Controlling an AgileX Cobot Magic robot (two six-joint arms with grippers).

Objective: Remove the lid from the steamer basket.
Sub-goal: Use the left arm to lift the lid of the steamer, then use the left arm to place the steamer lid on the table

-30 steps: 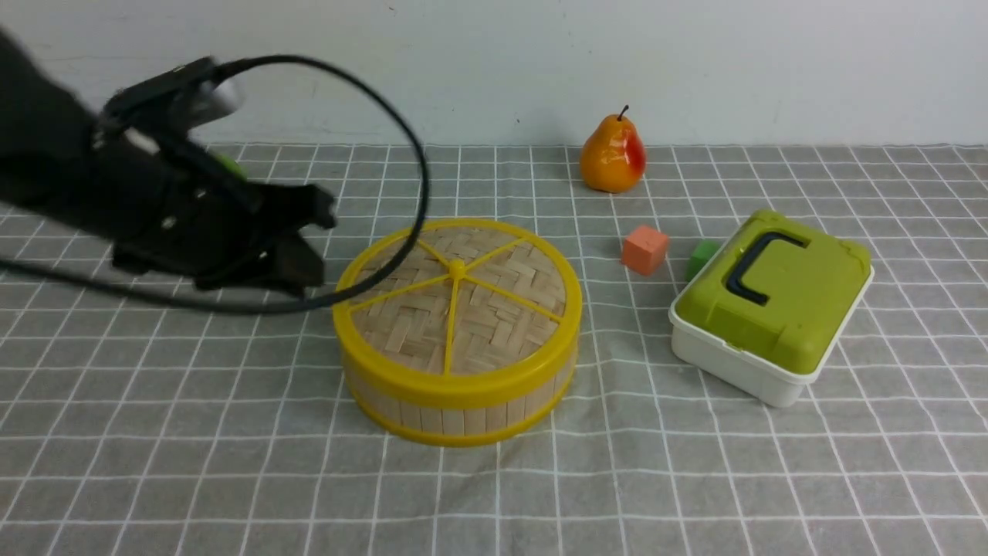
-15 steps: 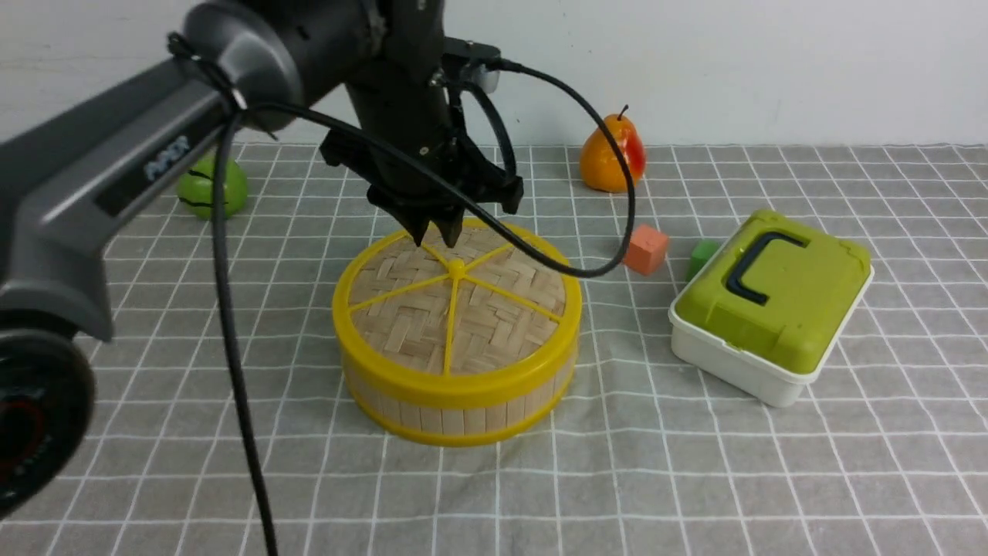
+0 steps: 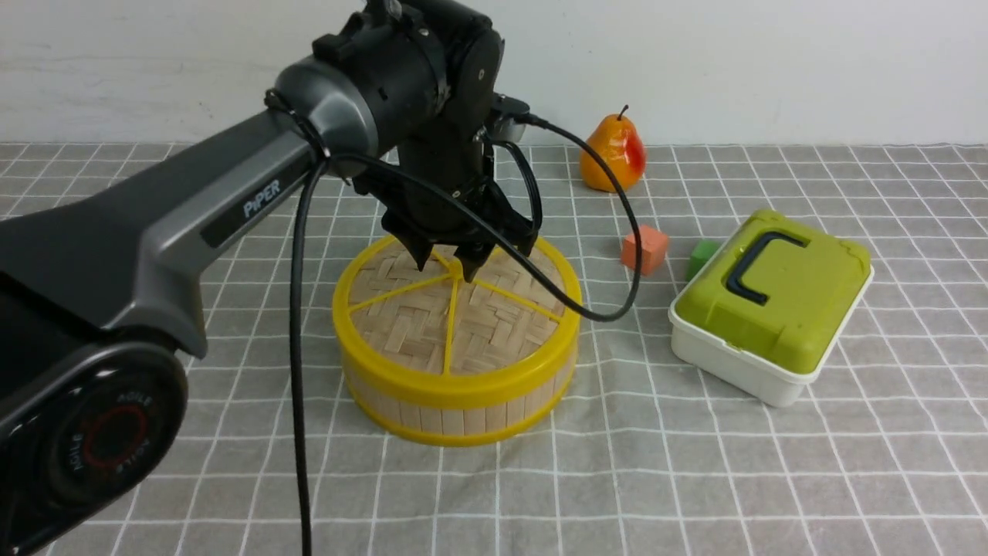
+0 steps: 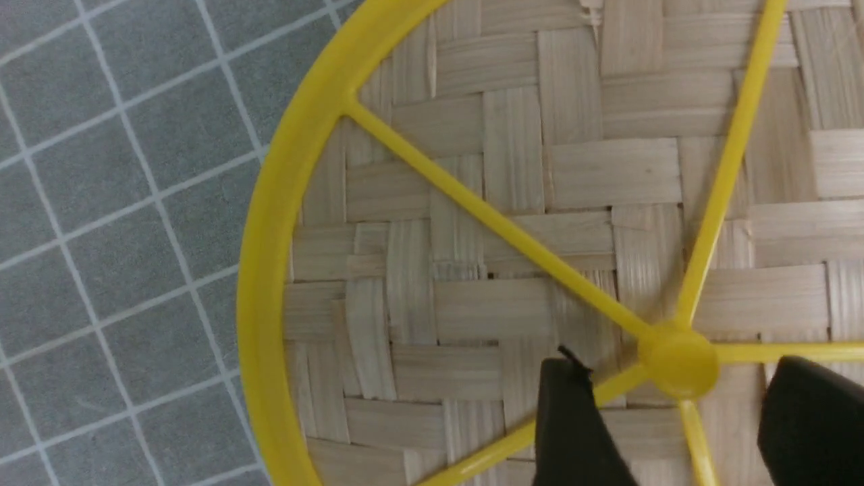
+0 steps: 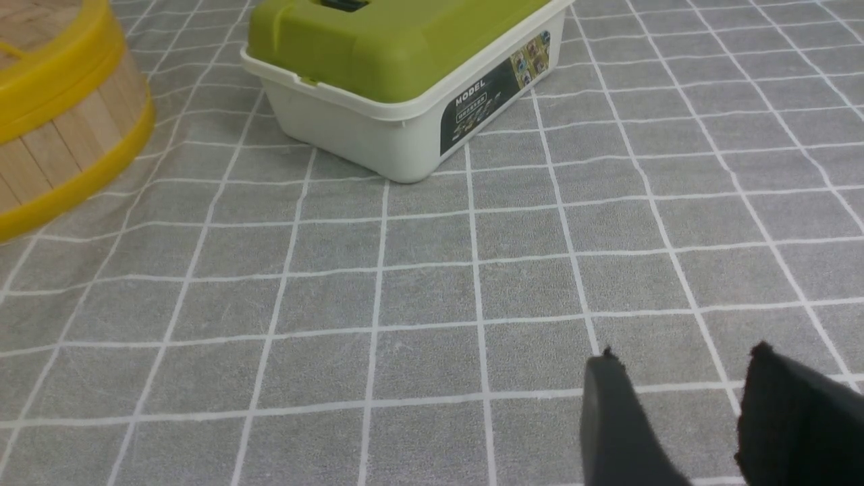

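Left gripper: over the lid centre; jaws spread, one on each side of the knob; pinching nothing
Lid: seated flat on the steamer basket; rim aligned all round
Steamer basket: on the worktop, left of centre
Box: white, green top; right of basket, apart
Right gripper: low over bare worktop cloth; jaws spread, holding nothing
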